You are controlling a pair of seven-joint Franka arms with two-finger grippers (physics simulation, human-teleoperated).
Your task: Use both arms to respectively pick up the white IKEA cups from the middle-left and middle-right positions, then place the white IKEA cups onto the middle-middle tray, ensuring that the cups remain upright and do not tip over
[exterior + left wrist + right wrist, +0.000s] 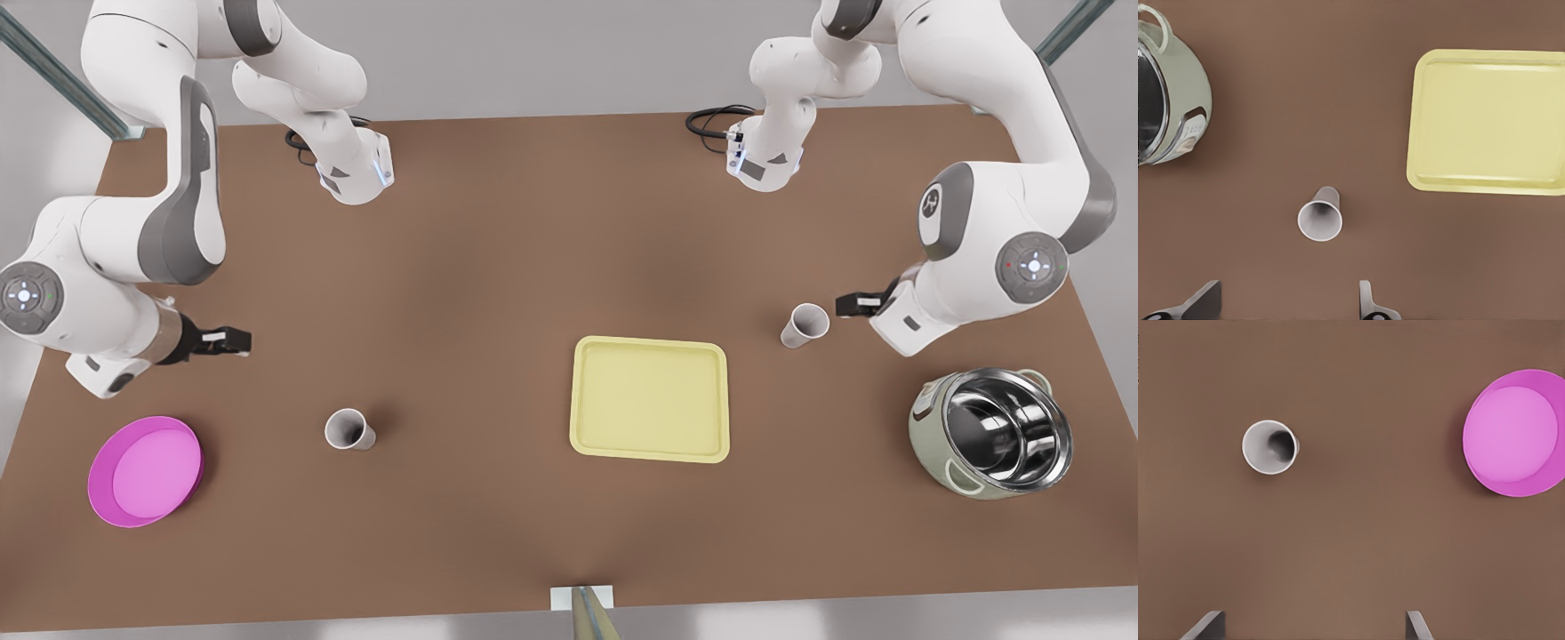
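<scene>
From my remote station, reading across the front view from its left side.

Magenta plate (145,472) sits near the table's (498,267) corner on that side, nothing on it. Above it hangs the right gripper (233,340), matched by its wrist view, which takes in the same plate (1515,432). Fingers spread wide apart, holding nothing; I see one fingertip (1206,625) at each side of the wrist picture with bare table between. The gripper is well apart from its cup.

First white cup (348,429) stands upright on the table between plate and tray, closer to the plate. In the right wrist view I look straight down its dark mouth (1269,447).

Pale yellow tray (650,399) lies flat mid-table, nothing on it. It also shows in the left wrist view (1490,122).

Second white cup (805,325) stands beside the tray toward the front view's right, untouched. It reads as upright in the left wrist view (1320,217).

Left gripper (855,305) is near that cup, not touching. Fingers open and not gripping anything; the cup sits ahead of the gap between the fingertips (1368,303).

Steel-lined pot (991,433) stands at the far end, upright, also in the left wrist view (1168,100).
</scene>
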